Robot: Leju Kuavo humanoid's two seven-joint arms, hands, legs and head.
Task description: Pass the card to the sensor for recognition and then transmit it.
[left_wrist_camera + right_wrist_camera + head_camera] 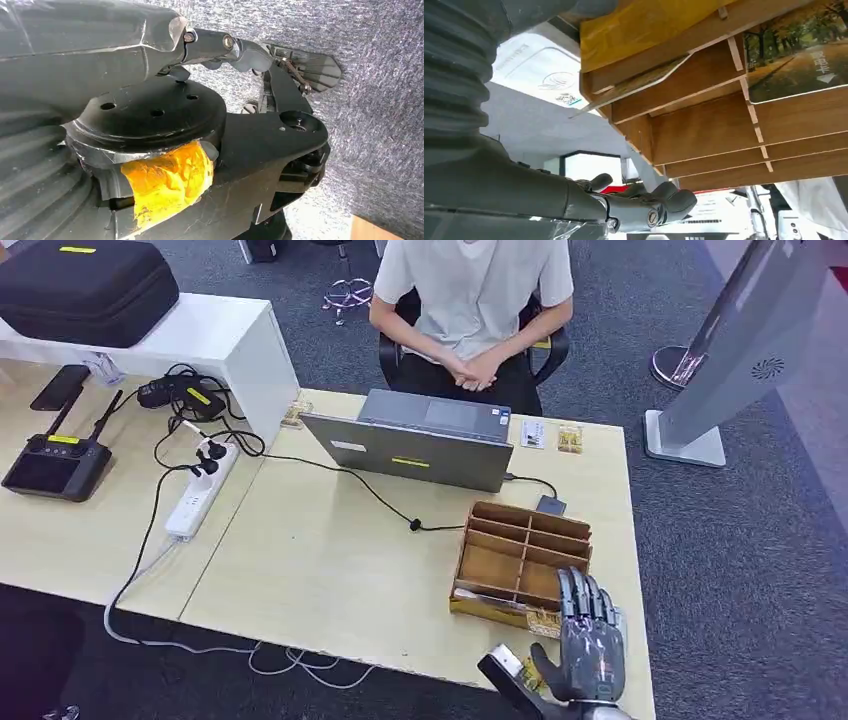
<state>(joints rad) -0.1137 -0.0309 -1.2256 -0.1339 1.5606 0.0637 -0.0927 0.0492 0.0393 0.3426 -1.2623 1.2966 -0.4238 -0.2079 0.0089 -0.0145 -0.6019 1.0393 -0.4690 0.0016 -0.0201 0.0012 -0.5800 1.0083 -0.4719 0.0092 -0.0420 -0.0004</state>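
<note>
**One hand at the card rack, fingers spread and holding nothing**

One dark grey many-fingered right hand (590, 640) stands at the near right corner of the pale wooden table (330, 570), its fingers straight, a little apart, and pointing up over the near edge of the brown wooden slotted card rack (522, 560). Nothing sits between thumb and fingers. In the right wrist view the same hand (644, 205) reaches along the open, slotted side of the rack (724, 115), fingers loosely extended and bare.

A picture card printed with autumn trees (796, 55) lies flat in one compartment of the rack, and a thin pale card (634, 82) leans tilted in the neighbouring slot, just beside the rack's wall. Which compartment each occupies in the head view cannot be told.

The left hand (260, 50) hangs over grey carpet (380, 100); whether its fingers are apart or closed cannot be told.

Behind the rack stands an open grey laptop (420, 445), a black cable (370, 490) running from it toward a white power strip (200, 495). A person in a white shirt (470, 290) sits at the far side, hands clasped.
</note>
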